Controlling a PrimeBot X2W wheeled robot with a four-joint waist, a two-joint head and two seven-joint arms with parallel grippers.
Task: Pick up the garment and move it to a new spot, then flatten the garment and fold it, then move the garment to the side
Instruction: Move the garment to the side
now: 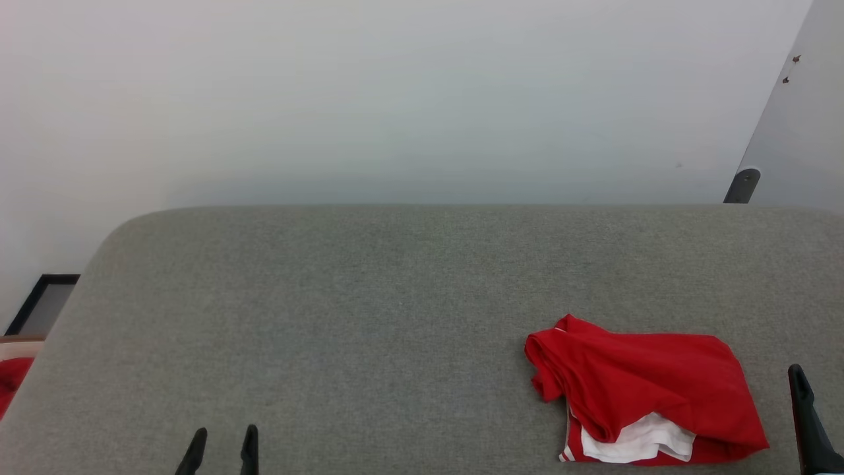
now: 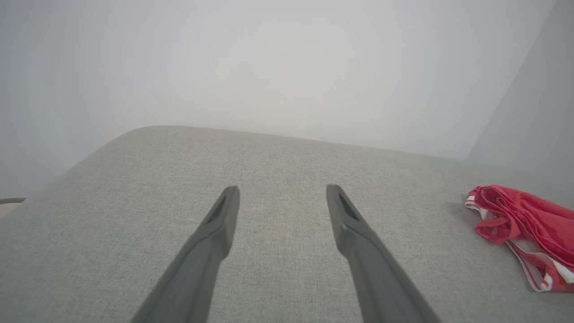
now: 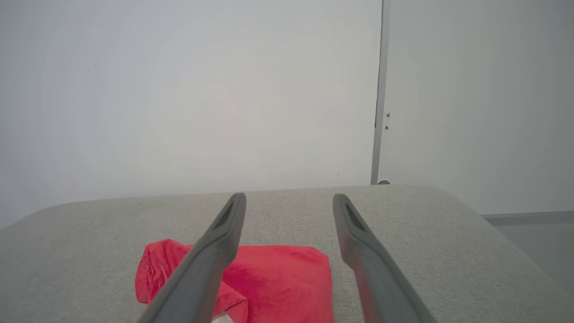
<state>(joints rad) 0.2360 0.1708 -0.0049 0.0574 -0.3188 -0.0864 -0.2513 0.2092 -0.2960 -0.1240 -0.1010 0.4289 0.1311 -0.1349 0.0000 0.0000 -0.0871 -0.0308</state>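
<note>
Garment (image 1: pixel 649 389), red with white showing at its near edge, loosely folded on the right part of a grey fabric surface (image 1: pixel 369 297). Left gripper (image 1: pixel 224 432): 2 fingers spread, holding nothing, over bare fabric well apart from the garment. Right gripper (image 3: pixel 289 197): 2 fingers likewise spread and empty, near the garment's right edge

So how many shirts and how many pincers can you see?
Shirt: 1
Pincers: 2, the left pincer and the right pincer, both open
Total: 3
</note>
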